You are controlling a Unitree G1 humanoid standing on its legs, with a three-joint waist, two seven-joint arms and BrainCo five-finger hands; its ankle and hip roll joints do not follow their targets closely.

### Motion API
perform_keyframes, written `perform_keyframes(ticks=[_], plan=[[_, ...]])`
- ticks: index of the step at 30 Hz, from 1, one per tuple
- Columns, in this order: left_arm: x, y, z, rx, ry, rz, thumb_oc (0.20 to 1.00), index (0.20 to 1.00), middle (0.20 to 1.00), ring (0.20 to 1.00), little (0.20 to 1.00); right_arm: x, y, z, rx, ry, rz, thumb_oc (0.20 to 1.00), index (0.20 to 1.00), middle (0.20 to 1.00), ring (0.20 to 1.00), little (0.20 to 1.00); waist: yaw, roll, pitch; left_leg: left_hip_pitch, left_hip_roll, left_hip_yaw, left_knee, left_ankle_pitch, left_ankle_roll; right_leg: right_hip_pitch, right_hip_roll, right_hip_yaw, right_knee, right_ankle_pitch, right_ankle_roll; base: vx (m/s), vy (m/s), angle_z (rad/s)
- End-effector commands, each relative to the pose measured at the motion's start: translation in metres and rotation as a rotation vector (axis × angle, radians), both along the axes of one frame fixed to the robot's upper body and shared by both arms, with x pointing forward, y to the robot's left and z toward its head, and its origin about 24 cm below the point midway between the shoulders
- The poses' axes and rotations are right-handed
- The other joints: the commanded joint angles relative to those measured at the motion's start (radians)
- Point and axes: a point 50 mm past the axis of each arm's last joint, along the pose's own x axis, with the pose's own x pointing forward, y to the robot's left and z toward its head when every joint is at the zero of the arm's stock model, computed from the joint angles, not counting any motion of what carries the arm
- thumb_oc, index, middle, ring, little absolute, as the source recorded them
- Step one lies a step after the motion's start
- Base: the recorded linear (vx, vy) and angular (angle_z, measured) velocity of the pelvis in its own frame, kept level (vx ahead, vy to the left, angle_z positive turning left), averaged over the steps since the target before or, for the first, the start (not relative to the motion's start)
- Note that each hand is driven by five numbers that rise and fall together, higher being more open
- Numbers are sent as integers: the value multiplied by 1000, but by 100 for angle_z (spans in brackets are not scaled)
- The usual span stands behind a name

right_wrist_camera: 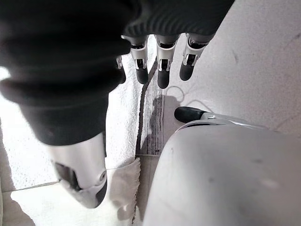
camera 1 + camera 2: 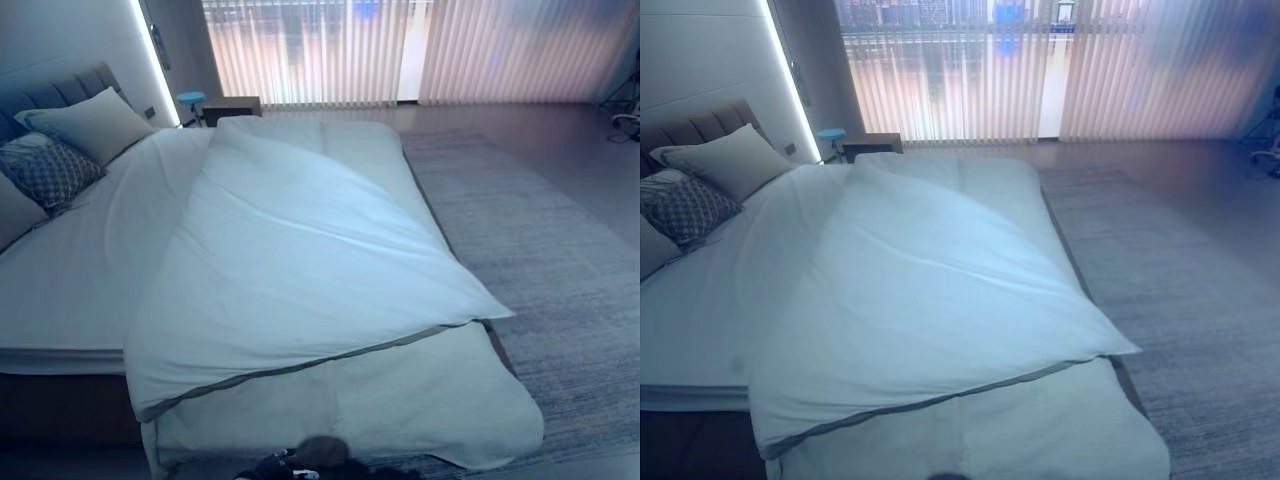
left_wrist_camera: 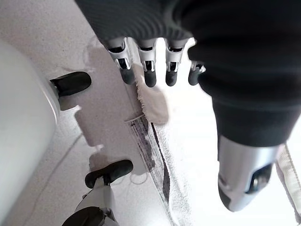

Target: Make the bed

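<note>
A white duvet (image 2: 300, 260) lies askew on the bed, its grey-trimmed edge (image 2: 300, 365) running slantwise across the near side. Below that edge a second white layer (image 2: 400, 400) hangs over the near side of the bed. Bare sheet (image 2: 60, 290) shows on the left side of the mattress. A plain pillow (image 2: 95, 122) and a patterned pillow (image 2: 45, 172) lean against the padded headboard (image 2: 50, 92). My left hand (image 3: 149, 66) hangs above the floor, fingers straight, holding nothing. My right hand (image 1: 162, 66) hangs the same way, open, over the fringed rug edge (image 1: 127, 179).
A grey rug (image 2: 540, 250) runs along the right side of the bed. A dark nightstand (image 2: 232, 105) and a small blue stool (image 2: 190, 100) stand at the far corner. Vertical blinds (image 2: 400, 50) cover the window at the back.
</note>
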Motion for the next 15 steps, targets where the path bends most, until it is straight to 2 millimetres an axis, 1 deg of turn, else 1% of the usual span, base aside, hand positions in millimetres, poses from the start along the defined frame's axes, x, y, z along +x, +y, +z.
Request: perform_keyframes(ticks=[1, 3, 4, 5, 6, 8, 9, 10, 11, 12, 13, 14, 15], plan=[[14, -4, 3, 15, -21, 4, 1000, 1000, 1000, 1000, 1000, 3, 28, -5, 72, 15, -13, 1000, 1000, 1000, 1000, 1000, 10, -51, -6, -24, -56, -17, 0, -33, 71, -5, -25, 27, 11, -27, 25, -7, 48, 0], [13, -4, 3, 8, -18, 32, 1000, 1000, 1000, 1000, 1000, 2, 28, -5, 74, 13, -14, 1000, 1000, 1000, 1000, 1000, 9, -49, -6, -25, -56, -16, 0, -32, 70, -6, -25, 27, 11, -27, 25, -2, 16, 0], [15, -3, 4, -1, -27, 78, 1000, 1000, 1000, 1000, 1000, 2, 29, -5, 76, 9, -16, 1000, 1000, 1000, 1000, 1000, 8, -48, -5, -27, -56, -14, 0, -32, 69, -9, -25, 28, 11, -28, 25, 0, 0, 0], [21, -2, 6, -39, -46, 176, 1000, 1000, 1000, 1000, 1000, 3, 28, -4, 77, -3, -21, 1000, 1000, 1000, 1000, 1000, 7, -49, 1, -33, -55, -14, 0, -28, 67, -16, -23, 29, 11, -28, 25, 0, 0, 0], [21, -2, 6, -39, -46, 176, 1000, 1000, 1000, 1000, 1000, 3, 28, -4, 77, -3, -21, 1000, 1000, 1000, 1000, 1000, 7, -49, 1, -33, -55, -15, 0, -28, 67, -16, -23, 29, 11, -28, 25, -37, 2, -1], [32, -1, 10, -74, -85, 265, 1000, 1000, 1000, 1000, 1000, 7, 28, -3, 83, -24, -20, 1000, 1000, 1000, 1000, 1000, 2, -52, 21, -43, -53, -12, 0, -24, 66, -29, -19, 34, 11, -26, 24, -98, -10, -2], [48, 3, 18, -119, -135, 378, 1000, 1000, 1000, 1000, 1000, 14, 29, -1, 87, -50, -16, 1000, 1000, 1000, 1000, 1000, -3, -59, 53, -59, -49, -7, 0, -16, 64, -47, -12, 34, 11, -17, 23, -117, -19, -6], [48, 3, 18, -119, -135, 378, 1000, 1000, 1000, 1000, 1000, 14, 29, -1, 87, -50, -16, 1000, 1000, 1000, 1000, 1000, -3, -59, 53, -59, -49, -7, 0, -16, 63, -47, -12, 34, 11, -17, 23, -194, -26, -7], [64, 7, 26, -160, -189, 489, 1000, 1000, 1000, 1000, 1000, 22, 29, 1, 92, -82, -19, 1000, 1000, 1000, 1000, 1000, -8, -62, 86, -77, -39, -4, 0, -7, 61, -86, -2, 38, 56, -26, 16, -240, -17, -10], [84, 8, 37, -213, -241, 599, 1000, 1000, 1000, 1000, 1000, 36, 30, 6, 93, -130, -13, 1000, 1000, 1000, 1000, 1000, -11, -66, 124, -100, -27, 7, 0, 9, 58, -143, 7, 46, 109, -37, 13, -331, -18, -14], [99, 10, 46, -240, -291, 652, 1000, 1000, 1000, 1000, 1000, 46, 30, 10, 94, -166, -13, 1000, 1000, 1000, 1000, 1000, -15, -68, 148, -118, -23, 10, 0, 19, 56, -176, 12, 48, 139, -42, 15, -221, -8, -19], [99, 10, 46, -240, -292, 652, 1000, 1000, 1000, 1000, 1000, 46, 30, 10, 94, -166, -13, 1000, 1000, 1000, 1000, 1000, -15, -68, 147, -119, -23, 10, 0, 19, 56, -178, 12, 48, 141, -43, 15, -185, -27, -20], [122, 14, 63, -281, -361, 730, 1000, 1000, 1000, 1000, 1000, 59, 33, 15, 105, -217, 1, 1000, 1000, 1000, 1000, 1000, -20, -78, 178, -155, -17, 18, 29, 33, 50, -216, 19, 44, 177, -54, 15, -95, -26, -11]])
